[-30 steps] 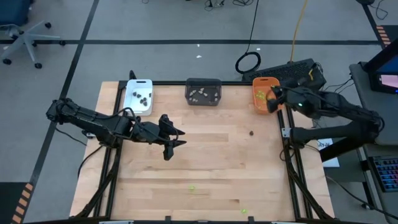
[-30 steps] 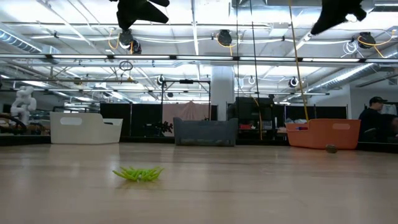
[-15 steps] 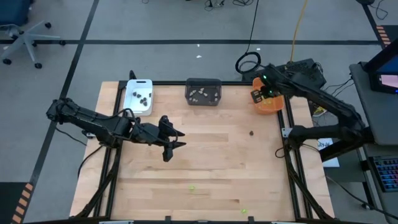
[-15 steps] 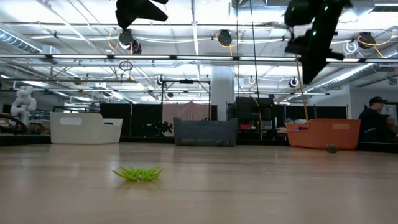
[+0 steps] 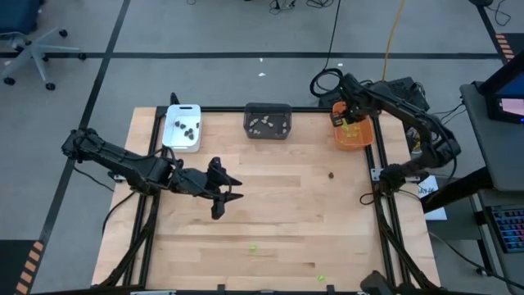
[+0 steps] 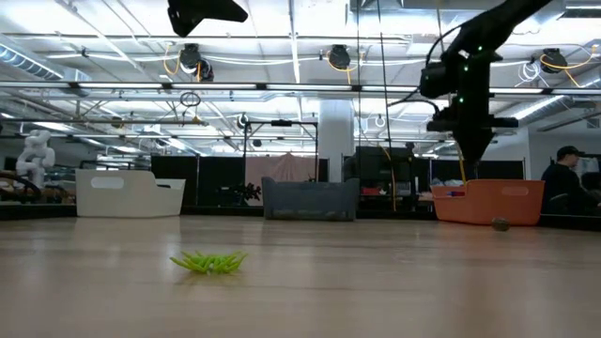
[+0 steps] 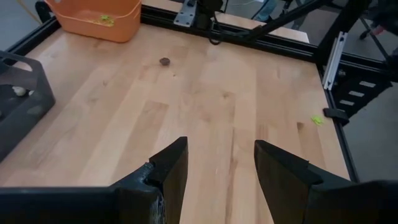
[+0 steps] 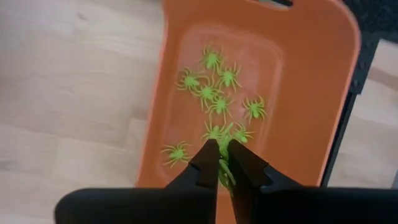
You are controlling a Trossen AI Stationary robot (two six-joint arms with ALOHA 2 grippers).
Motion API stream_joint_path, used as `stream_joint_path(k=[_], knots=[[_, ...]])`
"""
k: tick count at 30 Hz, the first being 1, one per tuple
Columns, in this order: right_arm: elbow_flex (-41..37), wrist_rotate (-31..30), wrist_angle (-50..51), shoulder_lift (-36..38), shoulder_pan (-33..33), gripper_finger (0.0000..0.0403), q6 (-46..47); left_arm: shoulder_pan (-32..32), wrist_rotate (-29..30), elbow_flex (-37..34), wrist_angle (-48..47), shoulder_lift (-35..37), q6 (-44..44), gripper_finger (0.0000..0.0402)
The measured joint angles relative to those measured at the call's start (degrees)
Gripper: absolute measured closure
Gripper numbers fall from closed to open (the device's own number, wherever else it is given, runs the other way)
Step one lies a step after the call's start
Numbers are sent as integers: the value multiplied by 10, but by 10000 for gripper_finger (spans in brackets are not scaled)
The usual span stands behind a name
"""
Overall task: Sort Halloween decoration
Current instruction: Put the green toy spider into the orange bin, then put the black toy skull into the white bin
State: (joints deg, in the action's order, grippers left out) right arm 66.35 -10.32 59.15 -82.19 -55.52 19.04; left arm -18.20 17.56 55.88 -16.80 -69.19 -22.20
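My right gripper [image 8: 222,152] hangs over the orange tray [image 8: 311,93], pointing down, shut on a lime green spider [image 8: 223,173]. Several green spiders [image 8: 214,93] lie in that tray [image 5: 357,138]. My left gripper [image 5: 226,192] hovers open above the table's left middle, with nothing between its fingers [image 7: 221,165]. On the table lie a dark piece [image 5: 332,174] and two green spiders [image 5: 253,247] [image 5: 322,279]. The white tray [image 5: 182,129] holds dark pieces, and the dark grey tray [image 5: 268,120] holds pale ones. My right gripper pinches the green spider [image 8: 223,173] between its two fingertips, coming from above and pointing down. The spider is lifted clear, above the orange tray's floor. Which part of the spider the fingers have, I cannot tell.
The three trays stand in a row along the table's far edge. A black metal frame [image 5: 379,205] borders the table. A wide stretch of bare wood [image 5: 278,213] lies between the arms. In the low view, a person [image 6: 566,178] sits in the room beyond.
My right gripper has come down toward the orange tray and tipped from slanting to pointing nearly straight down, keeping the green spider between its fingers. The pieces on the table have stayed in place.
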Motion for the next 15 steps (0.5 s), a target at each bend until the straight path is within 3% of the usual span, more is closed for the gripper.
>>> stream_joint_path(k=[5, 12, 15], knots=[[0, -3, 22, -27, -4, 369, 2, 0, 1, 0, -2, 0, 0, 219], [0, -4, 28, -20, -4, 278, 26, 0, -3, 0, -5, 0, -26, 219], [0, 24, 29, 1, -2, 245, 0, 0, -8, 0, -5, 0, -30, 219]])
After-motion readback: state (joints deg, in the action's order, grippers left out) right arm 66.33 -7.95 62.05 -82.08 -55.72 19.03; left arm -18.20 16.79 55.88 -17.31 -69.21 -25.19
